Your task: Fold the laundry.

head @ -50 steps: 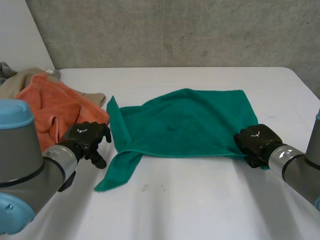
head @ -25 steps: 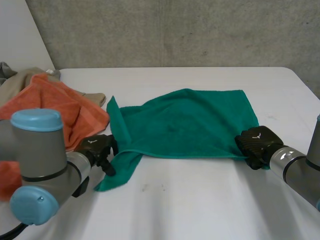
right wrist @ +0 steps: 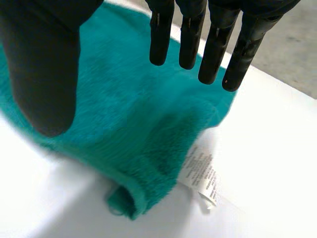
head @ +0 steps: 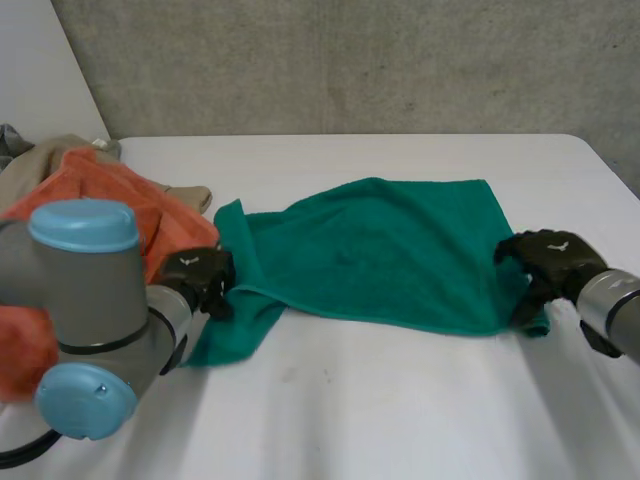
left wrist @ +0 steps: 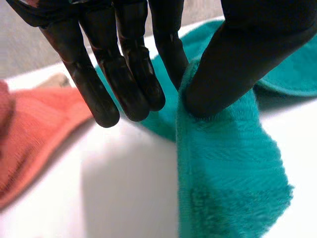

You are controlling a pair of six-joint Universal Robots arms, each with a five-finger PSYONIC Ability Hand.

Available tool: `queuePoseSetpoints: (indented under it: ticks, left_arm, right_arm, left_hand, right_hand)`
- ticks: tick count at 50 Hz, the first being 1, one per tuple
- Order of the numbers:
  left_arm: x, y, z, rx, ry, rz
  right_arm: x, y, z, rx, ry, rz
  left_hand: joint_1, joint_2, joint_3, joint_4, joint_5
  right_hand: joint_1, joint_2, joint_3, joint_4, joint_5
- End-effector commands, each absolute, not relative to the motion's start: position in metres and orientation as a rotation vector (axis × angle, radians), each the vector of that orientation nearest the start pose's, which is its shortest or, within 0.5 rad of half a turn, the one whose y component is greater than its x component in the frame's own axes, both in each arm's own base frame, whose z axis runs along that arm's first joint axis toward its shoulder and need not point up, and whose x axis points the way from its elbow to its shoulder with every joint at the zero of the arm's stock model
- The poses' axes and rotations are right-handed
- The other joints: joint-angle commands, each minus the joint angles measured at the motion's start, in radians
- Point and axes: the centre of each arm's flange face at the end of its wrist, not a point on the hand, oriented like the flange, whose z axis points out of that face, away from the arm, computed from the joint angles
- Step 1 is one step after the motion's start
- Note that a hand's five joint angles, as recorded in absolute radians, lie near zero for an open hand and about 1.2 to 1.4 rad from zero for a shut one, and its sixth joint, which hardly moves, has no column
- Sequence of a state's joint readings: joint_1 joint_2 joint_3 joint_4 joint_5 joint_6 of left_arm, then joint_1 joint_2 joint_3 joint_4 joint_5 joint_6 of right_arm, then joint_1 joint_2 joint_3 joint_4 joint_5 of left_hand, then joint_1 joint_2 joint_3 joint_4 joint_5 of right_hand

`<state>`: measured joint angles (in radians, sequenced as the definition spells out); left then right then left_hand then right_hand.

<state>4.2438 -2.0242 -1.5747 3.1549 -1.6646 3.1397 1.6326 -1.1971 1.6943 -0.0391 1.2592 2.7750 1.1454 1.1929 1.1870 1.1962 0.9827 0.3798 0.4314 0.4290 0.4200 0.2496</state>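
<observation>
The green towel [head: 380,250] lies spread mid-table on the white table [head: 400,410], in front of a grey concrete wall [head: 350,60]. An orange towel [head: 110,195], a beige cloth [head: 40,160] and a dark grey cloth are heaped at the table's left edge. Bare tabletop runs along the towel's near edge. The left hand [head: 195,275] pinches the towel's left near corner between thumb and fingers. The right hand [head: 548,262] is at the right near corner, above the white label [right wrist: 200,173], with its fingers straight, spread and grasping nothing.

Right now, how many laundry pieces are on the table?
4: green towel in the middle, orange towel left of it, beige cloth and dark grey cloth behind that; more may be hidden underneath.
</observation>
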Motion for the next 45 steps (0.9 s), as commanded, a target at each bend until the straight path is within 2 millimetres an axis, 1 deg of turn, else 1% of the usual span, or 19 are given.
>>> queuePoseSetpoints:
  ticks: [1,5,8,16,21,23,24,25,27,28,29,30,31,34,38,42,43,44,45]
  left_arm:
    - [-0.265,-0.245,0.201,0.640,2.615,-1.917]
    - [-0.265,-0.244,0.215,0.689,2.534,-1.973]
    - [-0.265,-0.244,0.220,0.724,2.491,-1.984]
    - [-0.263,-0.247,0.220,0.737,2.467,-1.979]
    - [-0.262,-0.248,0.221,0.730,2.466,-1.980]
    - [-0.262,-0.249,0.221,0.728,2.464,-1.981]
    - [-0.262,-0.249,0.222,0.727,2.463,-1.983]
    - [-0.262,-0.249,0.222,0.727,2.462,-1.985]
    - [-0.263,-0.249,0.223,0.728,2.461,-1.988]
    - [-0.263,-0.249,0.223,0.728,2.461,-1.988]
    - [-0.263,-0.249,0.223,0.730,2.459,-1.988]
    - [-0.263,-0.248,0.223,0.733,2.461,-1.986]
    - [-0.263,-0.248,0.222,0.731,2.463,-1.984]
    - [-0.262,-0.247,0.224,0.733,2.462,-1.984]
    - [-0.261,-0.242,0.230,0.741,2.453,-1.997]
    - [-0.256,-0.233,0.238,0.777,2.426,-1.985]
    - [-0.254,-0.231,0.238,0.798,2.415,-1.970]
    - [-0.253,-0.229,0.240,0.820,2.398,-1.961]
    - [-0.250,-0.224,0.241,0.878,2.357,-1.927]
  right_arm:
    - [0.160,-0.316,0.167,-0.581,2.455,-1.569]
    - [0.161,-0.311,0.164,-0.600,2.460,-1.530]
    - [0.161,-0.310,0.162,-0.648,2.467,-1.531]
    - [0.160,-0.308,0.154,-0.776,2.484,-1.542]
    - [0.161,-0.314,0.135,-0.867,2.509,-1.507]
    - [0.161,-0.316,0.130,-0.887,2.510,-1.507]
    - [0.161,-0.318,0.129,-0.892,2.508,-1.512]
    - [0.161,-0.321,0.127,-0.898,2.500,-1.529]
    - [0.161,-0.325,0.127,-0.900,2.491,-1.552]
    - [0.162,-0.329,0.127,-0.913,2.484,-1.576]
    - [0.161,-0.330,0.127,-0.914,2.487,-1.579]
    - [0.161,-0.332,0.127,-0.914,2.488,-1.584]
    - [0.160,-0.334,0.128,-0.912,2.487,-1.591]
    - [0.159,-0.339,0.135,-0.912,2.479,-1.625]
    - [0.158,-0.337,0.139,-0.926,2.480,-1.618]
    - [0.156,-0.325,0.181,-1.057,2.458,-1.686]
    - [0.150,-0.316,0.200,-1.150,2.473,-1.693]
    - [0.148,-0.312,0.207,-1.193,2.483,-1.686]
    - [0.146,-0.308,0.214,-1.247,2.492,-1.677]
  left_hand:
    - [0.251,0.203,0.209,0.200,0.239]
    - [0.251,0.203,0.209,0.200,0.239]
    - [0.251,0.203,0.209,0.200,0.239]
    - [0.251,0.203,0.209,0.200,0.239]
    - [0.251,0.203,0.209,0.200,0.239]
    - [0.251,0.203,0.209,0.200,0.239]
    - [0.251,0.203,0.209,0.200,0.239]
    - [0.251,0.203,0.209,0.200,0.239]
    - [0.251,0.203,0.209,0.200,0.239]
    - [0.251,0.203,0.209,0.200,0.239]
    - [0.251,0.203,0.209,0.200,0.239]
    - [0.251,0.203,0.209,0.200,0.239]
    - [0.251,0.203,0.209,0.200,0.239]
    - [0.251,0.203,0.209,0.200,0.239]
    - [0.251,0.203,0.209,0.200,0.239]
    - [0.251,0.203,0.209,0.200,0.239]
    - [0.251,0.203,0.209,0.200,0.239]
    - [0.251,0.203,0.209,0.200,0.239]
    - [0.251,0.203,0.209,0.200,0.239]
  right_hand:
    - [0.072,0.021,0.023,0.032,0.028]
    - [0.134,0.082,0.084,0.093,0.089]
    - [0.175,0.123,0.126,0.135,0.131]
    - [0.219,0.167,0.170,0.179,0.175]
    - [0.277,0.226,0.228,0.237,0.233]
    - [0.307,0.255,0.258,0.267,0.263]
    - [0.351,0.299,0.301,0.310,0.306]
    - [0.493,0.442,0.444,0.453,0.449]
    - [0.650,0.598,0.601,0.610,0.605]
    - [0.793,0.741,0.744,0.753,0.749]
    - [0.855,0.804,0.806,0.815,0.811]
    - [0.969,0.918,0.920,0.929,0.925]
    - [1.016,0.964,0.967,0.976,0.972]
    - [1.016,0.965,0.967,0.976,0.972]
    - [1.016,0.965,0.967,0.976,0.972]
    - [1.016,0.965,0.967,0.976,0.972]
    - [1.016,0.965,0.967,0.976,0.972]
    - [1.016,0.965,0.967,0.976,0.972]
    - [1.016,0.965,0.967,0.976,0.972]
